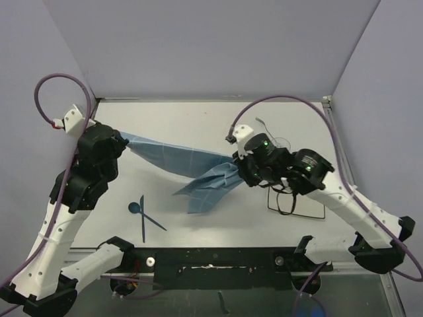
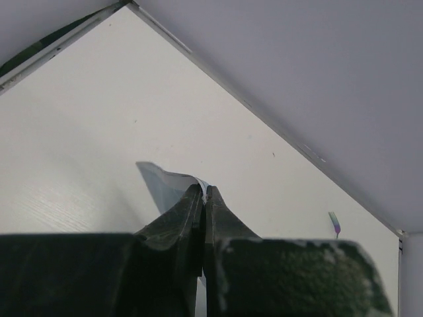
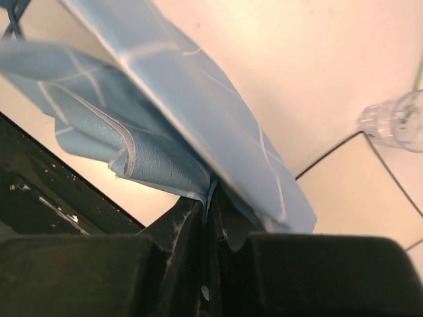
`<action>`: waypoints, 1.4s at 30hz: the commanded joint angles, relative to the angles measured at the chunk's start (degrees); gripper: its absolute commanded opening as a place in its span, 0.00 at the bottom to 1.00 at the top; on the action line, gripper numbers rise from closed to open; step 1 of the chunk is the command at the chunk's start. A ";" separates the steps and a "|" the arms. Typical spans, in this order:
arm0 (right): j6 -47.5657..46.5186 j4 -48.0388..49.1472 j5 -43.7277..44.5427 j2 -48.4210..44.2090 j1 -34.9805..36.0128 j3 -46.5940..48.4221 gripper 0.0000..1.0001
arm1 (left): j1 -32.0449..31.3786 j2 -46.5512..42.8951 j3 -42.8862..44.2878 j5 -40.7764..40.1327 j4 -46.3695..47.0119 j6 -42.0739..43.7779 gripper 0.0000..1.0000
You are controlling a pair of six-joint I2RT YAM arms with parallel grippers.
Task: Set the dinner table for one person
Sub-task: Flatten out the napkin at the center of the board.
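spanning blue cloth [image 1: 178, 162] | left tool [image 2: 203, 193] pinching corner | right tool [image 3: 211, 191] pinching end

Robot lab cell, blank grey walls [image 1: 198, 46], two bolted arms [image 1: 59, 218] (purple cables [image 1: 59, 76])

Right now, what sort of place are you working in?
Probably a robot test cell, not a home: a white dinner table boxed in by plain grey walls, with the left gripper and right gripper holding a blue cloth between them.
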 commanded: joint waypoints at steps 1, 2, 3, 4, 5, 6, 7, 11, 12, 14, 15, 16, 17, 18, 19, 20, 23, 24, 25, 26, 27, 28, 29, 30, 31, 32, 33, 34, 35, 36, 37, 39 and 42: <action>-3.11 -10.49 9.59 -6.26 -0.65 4.39 0.00 | 0.56 -3.30 4.88 -5.04 3.17 8.60 0.00; -3.28 -11.75 11.01 -6.88 -0.76 4.92 0.00 | 0.56 -3.75 5.36 -5.58 3.16 9.78 0.00; -3.36 -12.56 12.22 -7.57 -0.82 5.10 0.00 | 0.56 -4.06 5.90 -6.01 2.94 10.38 0.00; -3.36 -12.86 13.04 -8.29 -0.78 4.77 0.00 | 0.56 -4.35 6.35 -6.31 2.52 10.72 0.00; -3.43 -12.66 13.33 -9.04 -0.92 3.95 0.00 | 0.56 -4.66 6.68 -6.42 2.05 10.86 0.00; -3.39 -12.05 13.18 -9.86 -0.80 2.86 0.00 | 0.56 -4.94 6.89 -6.61 1.47 10.87 0.00; -3.40 -11.17 12.82 -10.56 -0.86 1.56 0.00 | 0.56 -5.22 6.93 -6.84 0.99 10.87 0.00; -2.35 -9.85 12.80 -11.16 -0.86 -1.51 0.00 | 0.56 -6.23 6.37 -7.07 -0.12 10.61 0.00; -2.31 -9.28 12.89 -11.01 -0.89 -2.23 0.00 | 0.56 -6.15 6.19 -7.05 -0.13 10.60 0.00; -2.49 -8.25 12.79 -10.52 -0.95 -3.59 0.00 | 0.56 -5.67 5.91 -6.94 -0.05 10.66 0.00; -2.95 -7.59 12.44 -10.19 -1.02 -4.38 0.00 | 0.56 -5.13 5.72 -7.03 0.03 10.63 0.00; -3.27 -6.54 12.07 -9.92 -1.01 -5.41 0.00 | 0.56 -4.62 5.48 -7.10 0.23 10.77 0.00; -3.71 -5.16 11.38 -9.75 -1.03 -6.65 0.00 | 0.56 -4.07 5.22 -6.95 0.42 10.81 0.00; -4.03 -3.85 10.41 -9.43 -1.04 -7.89 0.00 | 0.56 -3.48 4.81 -6.91 0.59 10.71 0.00; -4.10 -2.60 9.42 -9.18 -1.04 -9.04 0.00 | 0.56 -2.86 4.28 -6.77 0.95 10.64 0.00; -3.99 -1.25 8.06 -8.84 -1.09 -10.17 0.00 | 0.56 -2.24 3.74 -6.67 1.16 10.65 0.00; -3.80 2.73 2.42 -7.06 -1.15 -12.50 0.00 | 0.56 -1.05 2.46 -6.97 2.00 10.48 0.00; -3.98 3.75 0.14 -6.21 -1.13 -13.04 0.00 | 0.56 -0.76 2.10 -7.26 2.52 10.77 0.00; -4.21 4.73 -2.19 -5.36 -1.17 -13.43 0.00 | 0.56 -0.43 1.91 -7.40 3.11 11.12 0.00; -4.45 5.52 -4.12 -4.31 -1.17 -13.60 0.00 | 0.56 -0.16 1.73 -7.46 3.72 11.59 0.00; -4.60 6.19 -5.66 -3.32 -1.13 -13.35 0.00 | 0.56 0.21 1.73 -7.43 4.26 11.99 0.00; -4.90 6.67 -6.99 -2.16 -1.19 -12.91 0.00 | 0.56 0.62 1.75 -7.46 4.63 12.28 0.00; -5.16 7.00 -8.02 -1.08 -1.13 -12.12 0.00 | 0.56 1.10 1.66 -7.27 5.14 12.50 0.00; -5.42 7.17 -8.74 -0.16 -1.13 -11.08 0.00 | 0.54 1.67 1.48 -7.03 5.60 12.74 0.00; -5.71 7.34 -9.30 0.81 -1.13 -10.13 0.00 | 0.62 2.59 1.26 -6.75 6.19 12.83 0.00; -6.18 7.50 -9.97 1.63 -1.13 -9.05 0.00 | 0.64 3.33 0.96 -6.42 6.77 12.85 0.00; -6.62 7.32 -10.09 2.58 -1.19 -8.00 0.00 | 0.69 4.27 0.55 -6.32 7.26 12.86 0.00; -7.06 7.05 -10.15 3.52 -1.21 -6.80 0.00 | 0.73 5.20 0.20 -6.20 7.69 12.90 0.00; -7.50 6.58 -10.25 4.42 -1.21 -5.04 0.00 | 0.92 5.99 0.10 -5.90 7.99 12.80 0.00; -7.89 5.76 -10.34 5.38 -1.26 -3.49 0.00 | 1.17 6.81 0.35 -5.62 8.11 12.79 0.00; -8.34 5.01 -10.35 6.20 -1.24 -2.08 0.00 | 1.44 7.39 0.68 -5.46 8.48 12.99 0.00; -9.07 4.45 -10.91 7.34 -1.34 0.30 0.00 | 1.99 8.14 1.70 -5.08 9.58 14.46 0.00; -9.15 3.58 -12.79 8.55 -1.26 4.10 0.00 | 2.73 8.38 4.17 -4.91 10.13 16.63 0.00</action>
